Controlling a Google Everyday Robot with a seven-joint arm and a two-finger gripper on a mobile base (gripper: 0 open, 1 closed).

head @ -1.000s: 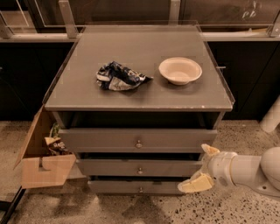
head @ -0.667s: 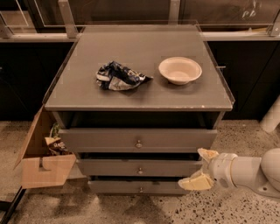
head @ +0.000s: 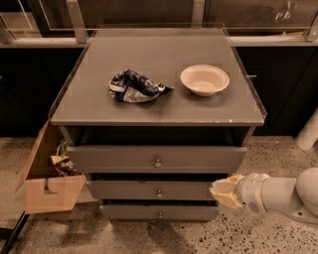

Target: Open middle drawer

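Gripper (head: pixel 226 191), openness unclear, beside right edge of middle drawer (head: pixel 124 190); it should reach the centre knob (head: pixel 159 193) and pull straight

Test-lab setting, speckled floor (head: pixel 278 238), grey drawer counter (head: pixel 149 111), glazed partition (head: pixel 134 12) behind, cardboard box (head: pixel 49 193), gripper (head: pixel 224 191) low at counter's right front.
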